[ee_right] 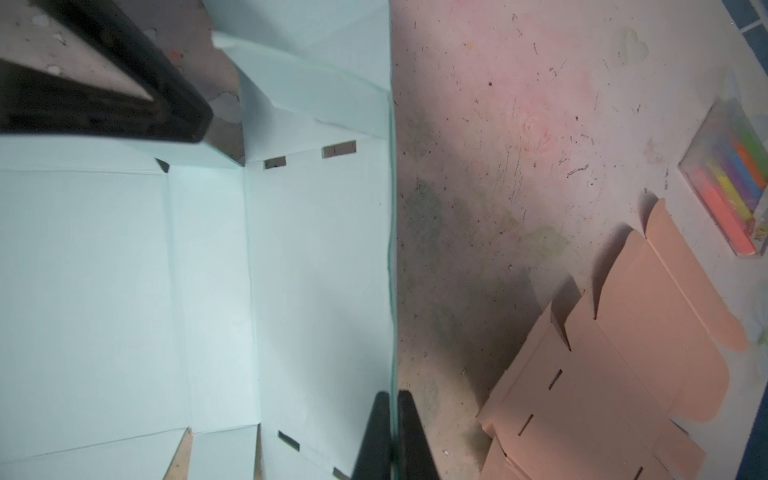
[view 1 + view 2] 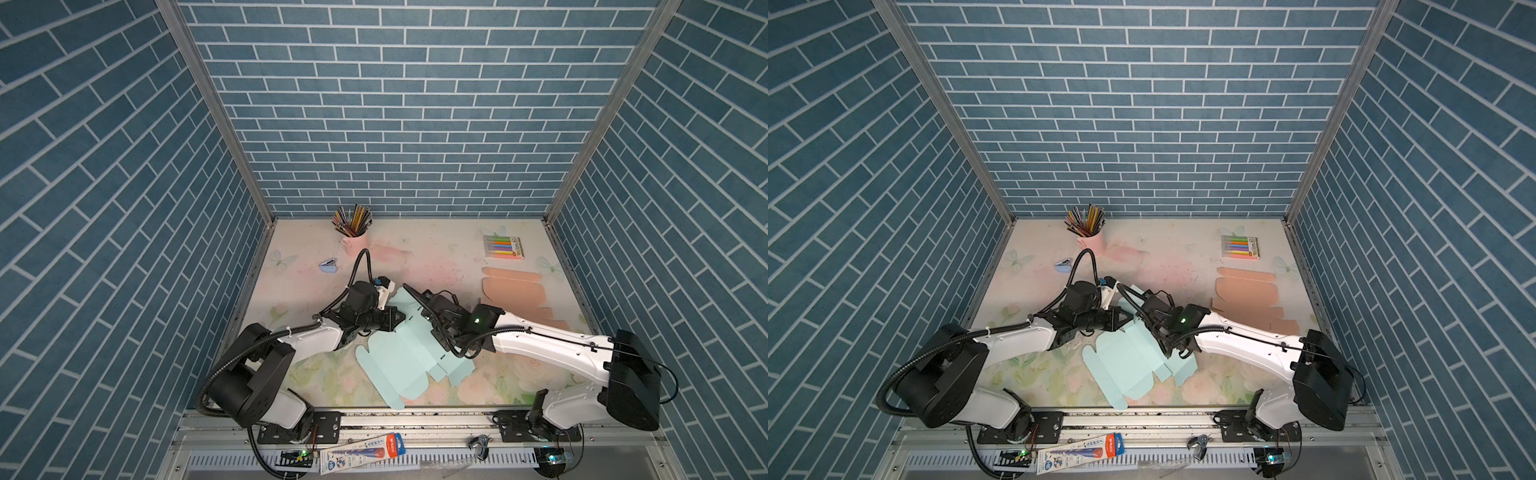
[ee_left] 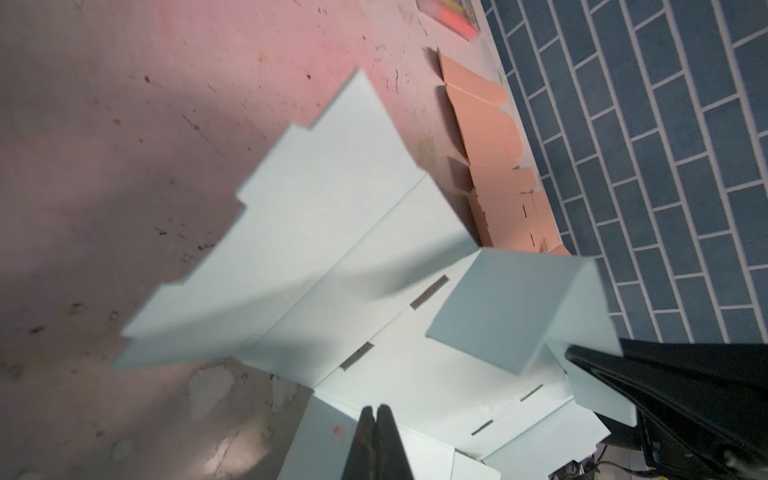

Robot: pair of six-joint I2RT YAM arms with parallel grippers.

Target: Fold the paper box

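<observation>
Paper box (image 2: 397, 361), pale blue: lies mid-table (image 2: 436, 257), near half flat, far panels lifted between the arms. Seen only from the right wrist view: right gripper (image 1: 392, 436) pinching the thin edge of an upright panel. From the left wrist view: left gripper (image 3: 376, 440) clenched tight by a raised flap, paper between its fingers not discernible. Further right in both top views: flat pink blank (image 2: 513, 291), marker pack (image 2: 503, 247); at the back, pencil cup (image 2: 353, 239).

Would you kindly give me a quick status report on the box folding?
Right gripper shut on paper box edge, panel lifted. Left gripper shut at a flap, grip unclear. Peach sheet apart, not blocking.
</observation>
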